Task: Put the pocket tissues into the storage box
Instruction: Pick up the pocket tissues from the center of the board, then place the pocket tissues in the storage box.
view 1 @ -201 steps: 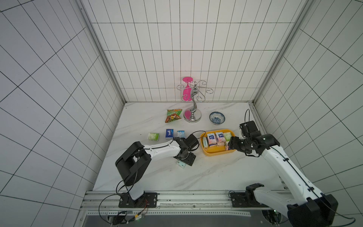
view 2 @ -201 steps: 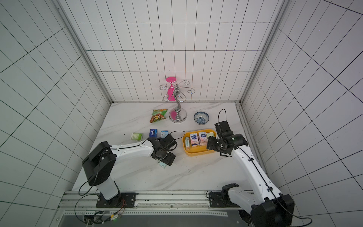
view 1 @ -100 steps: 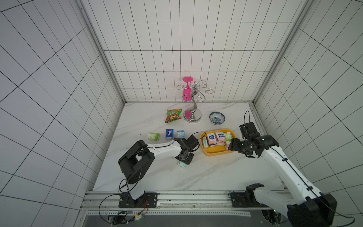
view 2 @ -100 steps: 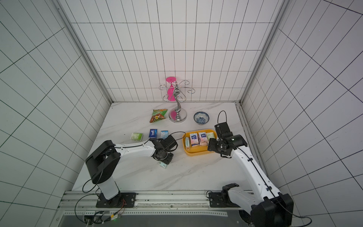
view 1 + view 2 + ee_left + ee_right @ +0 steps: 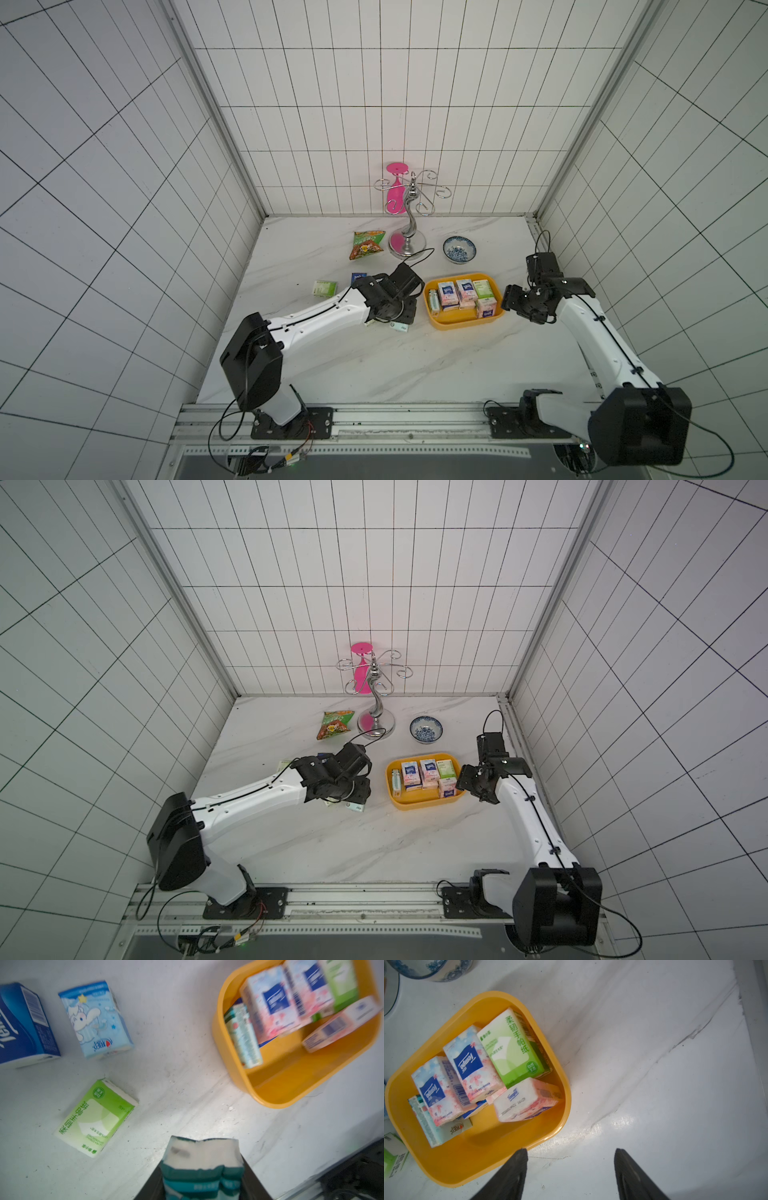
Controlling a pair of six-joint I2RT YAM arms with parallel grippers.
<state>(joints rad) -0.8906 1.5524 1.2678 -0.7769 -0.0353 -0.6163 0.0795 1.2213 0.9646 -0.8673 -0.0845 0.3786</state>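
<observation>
My left gripper is shut on a teal-and-white pocket tissue packet, just left of the storage box. In both top views the packet pokes out under the left gripper. The storage box is a yellow-orange tub holding several packets, pink and green-white among them. Loose tissues lie on the table: green-white, light blue, dark blue. My right gripper is open and empty beside the box's right end.
A green-orange snack bag, a chrome hook stand with a pink cup and a blue-white bowl stand behind the box. Tiled walls close in the marble table on three sides.
The left gripper has shut on the teal packet and carried it a little toward the box. The right arm has moved a little to the right, away from the box.
</observation>
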